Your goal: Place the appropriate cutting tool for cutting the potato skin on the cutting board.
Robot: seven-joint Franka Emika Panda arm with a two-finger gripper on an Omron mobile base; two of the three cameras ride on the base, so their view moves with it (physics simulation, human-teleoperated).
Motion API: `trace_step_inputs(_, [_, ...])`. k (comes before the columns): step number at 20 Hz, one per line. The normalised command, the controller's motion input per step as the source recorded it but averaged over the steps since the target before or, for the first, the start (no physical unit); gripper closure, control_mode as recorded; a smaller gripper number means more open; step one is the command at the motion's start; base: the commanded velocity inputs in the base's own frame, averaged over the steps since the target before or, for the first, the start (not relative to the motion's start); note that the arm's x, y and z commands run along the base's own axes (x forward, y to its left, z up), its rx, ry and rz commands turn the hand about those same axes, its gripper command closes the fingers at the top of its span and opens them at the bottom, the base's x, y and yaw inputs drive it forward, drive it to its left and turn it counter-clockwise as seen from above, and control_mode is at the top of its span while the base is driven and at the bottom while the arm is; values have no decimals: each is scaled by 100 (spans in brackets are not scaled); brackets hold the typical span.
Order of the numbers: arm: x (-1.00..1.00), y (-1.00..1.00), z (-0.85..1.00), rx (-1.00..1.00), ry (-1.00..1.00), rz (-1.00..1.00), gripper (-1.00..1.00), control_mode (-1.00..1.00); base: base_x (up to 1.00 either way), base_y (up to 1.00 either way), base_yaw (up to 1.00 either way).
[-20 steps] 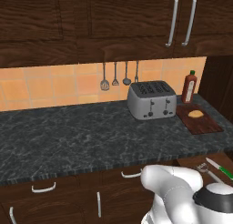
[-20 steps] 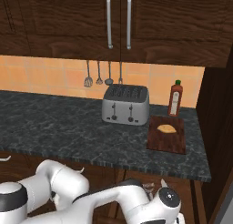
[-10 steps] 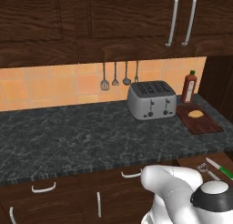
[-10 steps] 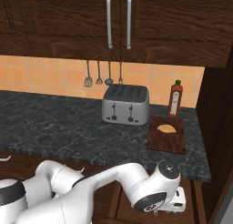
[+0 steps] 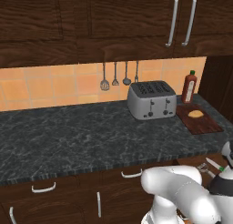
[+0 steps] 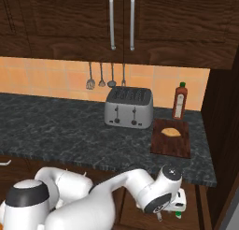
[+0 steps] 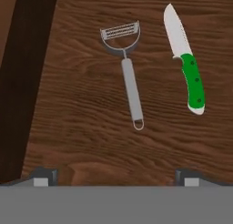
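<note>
The cutting tool (image 7: 128,72), a slender silver peeler with a forked head, lies flat on the wooden floor of an open drawer. My gripper (image 7: 116,176) hangs open above it, with nothing between its two dark fingertips (image 7: 43,175). A green-handled knife (image 7: 187,66) with a white blade lies just to the right of the peeler. On the counter, the tan potato (image 5: 196,114) rests on the dark reddish-brown cutting board (image 5: 201,120) at the far right. Board (image 6: 171,140) and potato (image 6: 170,131) also appear in the right base view.
A silver toaster (image 5: 151,100) stands left of the board, and a red sauce bottle (image 5: 189,86) stands behind it. Utensils hang on the orange tiled wall (image 5: 114,75). The open drawer (image 5: 196,159) sits below the counter's front edge at the right, with a dark cabinet side beyond it.
My hand has shifted a little forward, below the counter edge and over the open drawer. The gripper stays open. Nothing on the counter has moved.
</note>
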Motion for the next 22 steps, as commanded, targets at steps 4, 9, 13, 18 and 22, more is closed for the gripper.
trace_step_inputs(4, [19, 0, -37, 6, 3, 0, -100, -100, 0, 0, 0])
trace_step_inputs(9, [13, 0, -32, 4, 3, 0, -100, -100, 0, 0, 0])
trace_step_inputs(13, [9, 0, -27, 2, 3, 0, -100, -100, 0, 0, 0])
trace_step_inputs(18, [8, 0, -25, 0, 4, 0, -100, -100, 0, 0, 0])
trace_step_inputs(22, [18, 0, -27, 0, 0, 0, -100, -100, 0, 0, 0])
